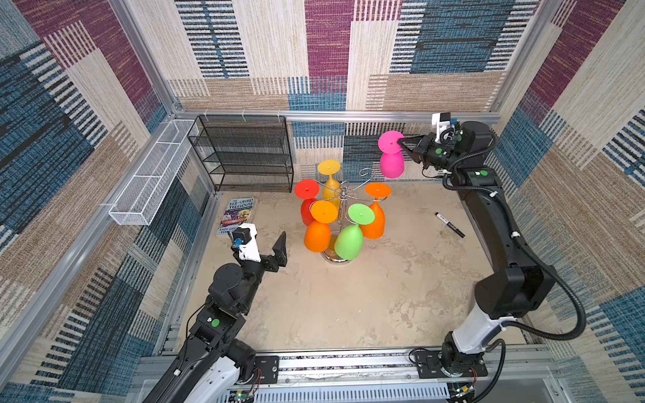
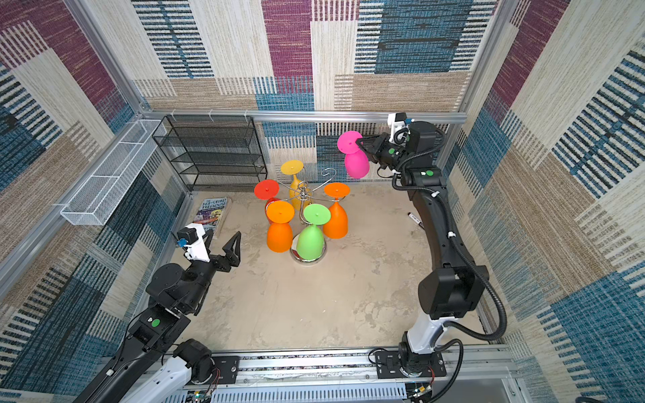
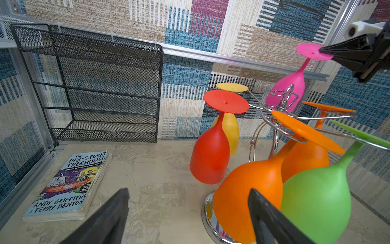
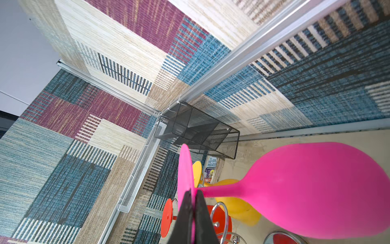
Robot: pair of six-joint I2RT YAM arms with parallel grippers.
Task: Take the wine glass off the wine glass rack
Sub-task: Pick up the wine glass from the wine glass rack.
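Note:
The pink wine glass (image 1: 392,164) (image 2: 356,164) hangs upside down in the air at the back right, clear of the wine glass rack (image 1: 343,195) (image 2: 309,261). My right gripper (image 1: 401,143) (image 2: 359,142) (image 4: 192,191) is shut on the edge of its round foot. The chrome rack stands mid-table and carries several glasses in yellow, red, orange and green. One curled arm (image 1: 366,172) is bare. My left gripper (image 1: 263,240) (image 2: 223,240) (image 3: 188,191) is open in the air at the rack's left front, holding nothing, with one finger (image 3: 266,215) close to an orange glass (image 3: 247,200).
A black mesh shelf unit (image 1: 244,153) stands against the back wall. A white wire basket (image 1: 150,174) hangs on the left wall. A book (image 1: 237,213) lies at the back left, just beyond my left gripper. A black marker (image 1: 450,225) lies right of the rack.

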